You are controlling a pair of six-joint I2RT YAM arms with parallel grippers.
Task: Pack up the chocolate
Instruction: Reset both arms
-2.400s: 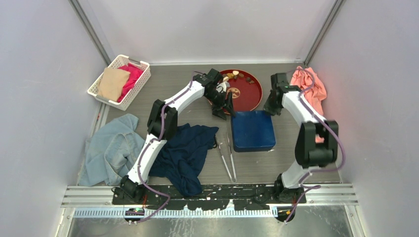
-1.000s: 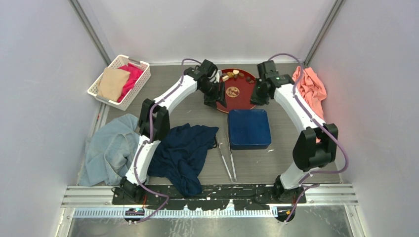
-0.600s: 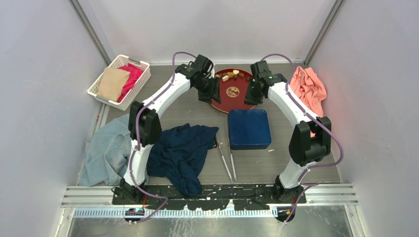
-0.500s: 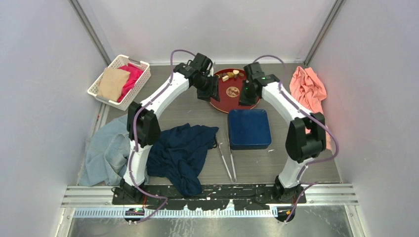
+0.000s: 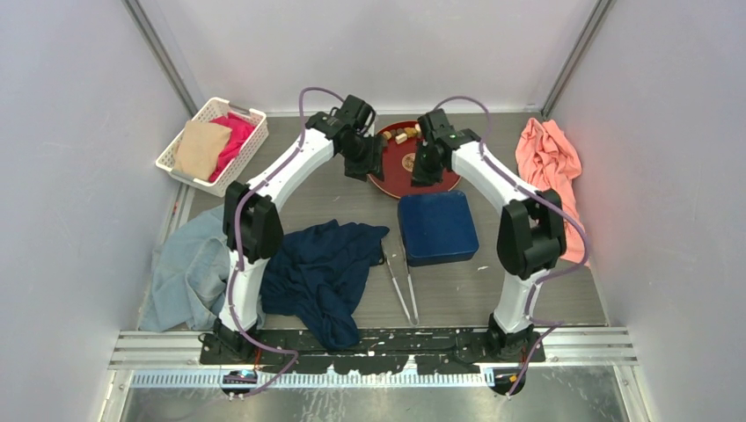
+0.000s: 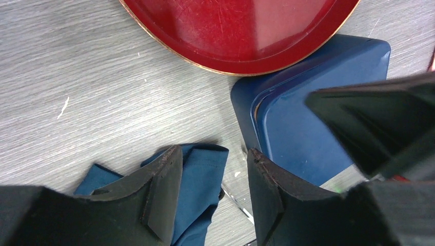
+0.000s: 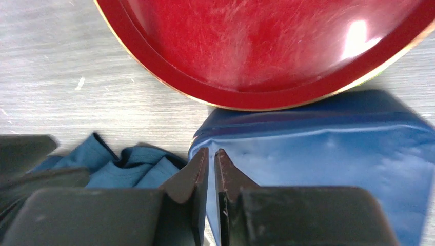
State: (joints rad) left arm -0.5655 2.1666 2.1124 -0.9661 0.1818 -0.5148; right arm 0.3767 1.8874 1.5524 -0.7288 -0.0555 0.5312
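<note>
Several small brown and cream chocolate pieces [image 5: 403, 136] lie at the far edge of the red round tray [image 5: 400, 178]. The navy square box [image 5: 437, 230] sits closed just in front of the tray. My left gripper [image 5: 363, 167] hangs at the tray's left rim, open and empty [image 6: 213, 151]. My right gripper [image 5: 423, 174] hovers over the tray's near right part. Its jaws [image 7: 211, 152] stand almost together with nothing between them. The wrist views show the tray [image 6: 241, 25] [image 7: 267, 46] and the box [image 6: 308, 138] [image 7: 328, 154], but no chocolate.
Metal tongs [image 5: 400, 281] lie left of the box, beside a navy cloth [image 5: 325, 268]. A light blue cloth [image 5: 198, 264] lies at the left, a pink cloth [image 5: 550, 158] at the right. A white basket [image 5: 251, 147] of cloths stands at the far left.
My right arm has swung left over the tray; my left arm has drawn back to its left rim. The tray and the box lie slightly further left than before.
</note>
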